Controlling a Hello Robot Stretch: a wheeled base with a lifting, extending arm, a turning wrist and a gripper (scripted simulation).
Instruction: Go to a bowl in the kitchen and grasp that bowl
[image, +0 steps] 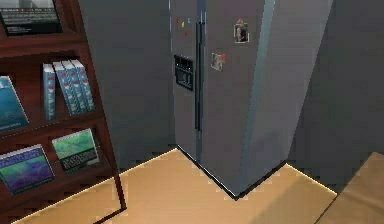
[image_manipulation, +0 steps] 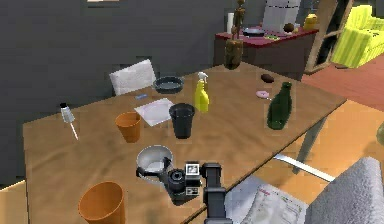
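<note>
Arm side view: hand (image_manipulation: 160, 179) at the bowl (image_manipulation: 153, 157); cannot tell whether it holds anything.

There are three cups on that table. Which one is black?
The black cup stands beside the yellow spray bottle. The small cup to its left and the large cup at the picture's bottom are both orange.

Grey bowl (image_manipulation: 153, 158), yellow spray bottle (image_manipulation: 201, 96)
</note>
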